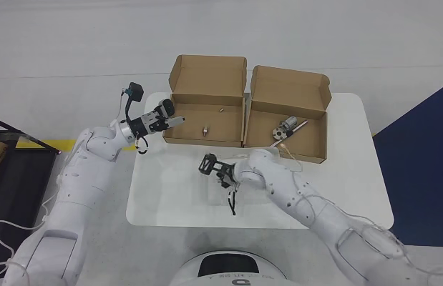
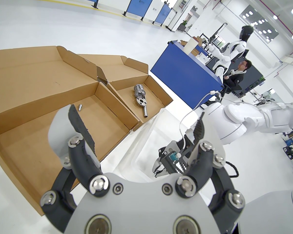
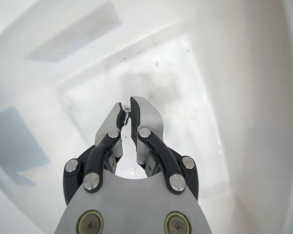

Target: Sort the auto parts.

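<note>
My right gripper (image 3: 126, 104) is shut on a small silver bolt (image 3: 126, 114), held head up inside a clear plastic bin (image 3: 210, 93). In the top view that gripper (image 1: 209, 165) hangs over the bin (image 1: 215, 194) at the table's middle front. My left gripper (image 1: 177, 120) hovers open and holds nothing at the left wall of the left cardboard box (image 1: 179, 137); the left wrist view shows its fingers (image 2: 79, 127) spread wide. Two small bolts (image 1: 205, 131) lie in the left box. A larger flanged metal part (image 1: 283, 129) with a rod lies in the right box (image 1: 318, 146).
Both boxes stand side by side at the back of the white table (image 1: 336, 193), lids folded up behind them. The left wrist view shows one bolt (image 2: 79, 107), the flanged part (image 2: 140, 97) and the bin's rim (image 2: 146, 132). A dark rack (image 1: 10, 154) stands left of the table.
</note>
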### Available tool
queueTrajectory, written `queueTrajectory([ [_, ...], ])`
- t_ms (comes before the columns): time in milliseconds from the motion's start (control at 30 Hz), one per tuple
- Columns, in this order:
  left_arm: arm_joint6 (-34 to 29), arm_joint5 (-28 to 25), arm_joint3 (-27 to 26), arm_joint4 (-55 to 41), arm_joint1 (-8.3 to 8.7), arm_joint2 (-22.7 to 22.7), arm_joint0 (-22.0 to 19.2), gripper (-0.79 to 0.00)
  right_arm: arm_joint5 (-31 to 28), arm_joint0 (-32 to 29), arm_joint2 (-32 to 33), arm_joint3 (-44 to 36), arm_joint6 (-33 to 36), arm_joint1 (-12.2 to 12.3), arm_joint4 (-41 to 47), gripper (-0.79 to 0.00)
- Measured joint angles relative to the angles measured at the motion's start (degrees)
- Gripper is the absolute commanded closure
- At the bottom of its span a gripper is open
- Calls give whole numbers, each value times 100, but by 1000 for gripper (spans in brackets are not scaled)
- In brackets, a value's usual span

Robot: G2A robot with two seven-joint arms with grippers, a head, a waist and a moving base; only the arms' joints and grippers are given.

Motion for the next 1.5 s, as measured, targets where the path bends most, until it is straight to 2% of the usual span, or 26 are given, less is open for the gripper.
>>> queueTrajectory([
  [167,0,0,0,0,0,0,0,-785,-198,-681,1036,-855,-753,419,26,0],
  [233,0,0,0,0,0,0,0,-785,54,-1093,1663,-1256,-1258,581,197,0],
  [367,0,0,0,0,0,0,0,-785,377,-1722,2542,-1889,-1908,753,479,0],
  [467,0,0,0,0,0,0,0,-785,508,-1973,3013,-2071,-2202,812,757,0],
  [633,0,0,0,0,0,0,0,-785,680,-2057,3237,-2151,-2093,830,1073,0],
  [933,0,0,0,0,0,0,0,-785,669,-2058,3227,-2148,-2097,829,1070,0],
  [1000,0,0,0,0,0,0,0,-785,519,-2073,3222,-2125,-2080,820,1303,0],
  [1133,0,0,0,0,0,0,0,-785,-61,-1981,3654,-1948,-1913,849,2745,0],
  [1233,0,0,0,0,0,0,0,-785,-280,-1815,4170,-1623,-1179,907,4514,0],
  [1400,0,0,0,0,0,0,0,-785,265,-1187,4649,-680,530,967,7280,0],
  [1500,0,0,0,0,0,0,0,-785,820,-596,4715,238,1648,965,8701,0],
])
